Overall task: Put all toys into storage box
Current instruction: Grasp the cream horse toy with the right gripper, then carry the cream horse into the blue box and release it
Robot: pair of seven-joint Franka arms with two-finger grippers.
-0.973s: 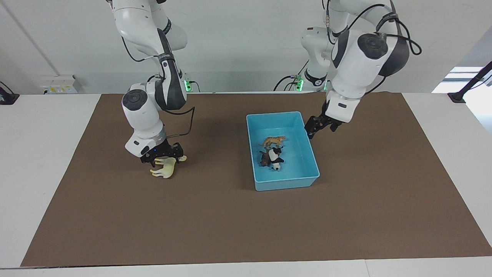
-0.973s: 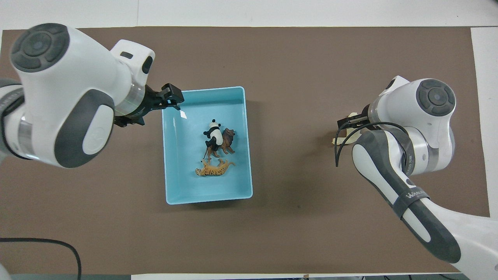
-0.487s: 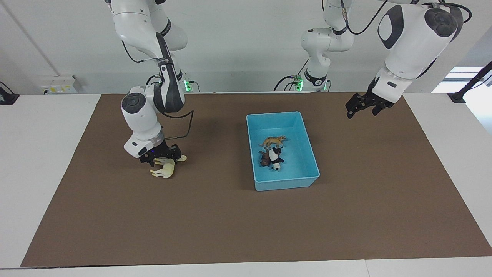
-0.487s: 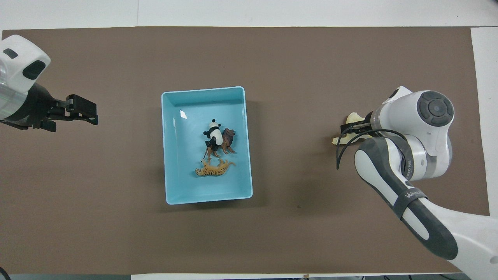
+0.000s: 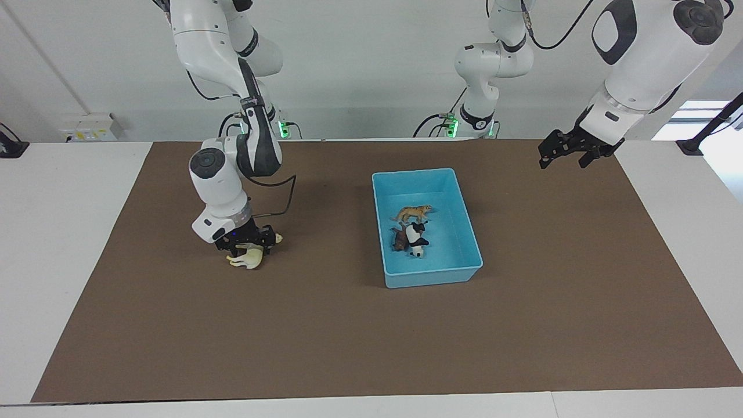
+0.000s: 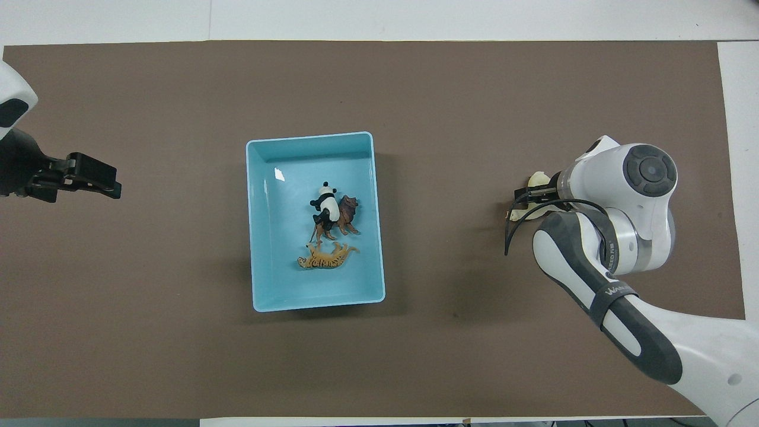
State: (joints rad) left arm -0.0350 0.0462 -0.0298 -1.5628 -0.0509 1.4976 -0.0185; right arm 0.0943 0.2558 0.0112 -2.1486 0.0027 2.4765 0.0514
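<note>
The light-blue storage box (image 5: 428,276) (image 6: 258,237) sits on the brown mat (image 5: 348,337) (image 6: 445,89), toward the left arm's end of the table from the middle, and 3 of the 4 toys lie inside it. The orange tiger (image 5: 413,213) (image 6: 326,258) lies in the part of the box nearer the robots; the panda (image 5: 415,237) (image 6: 323,201) lies partly on the brown lion (image 5: 399,241) (image 6: 344,216) just beside it, a little farther from the robots. The 4th toy, the cream-white horse (image 5: 247,258) (image 6: 536,179), lies on its side on the mat, well apart from the box toward the right arm's end of the table. The right gripper (image 5: 248,246) (image 6: 522,198) is down on the horse, its fingers set on either side of the body, though I cannot tell whether they are pressed onto it. The left gripper (image 5: 561,152) (image 6: 89,177) hangs raised over the mat near the left arm's end, well apart from the box; it is wide open. Nothing lies between horse and box but bare mat. The facing view shows most of the horse's body and legs under the gripper, while in the overhead view the right arm's wrist covers nearly all of it, leaving only pale bits showing.
</note>
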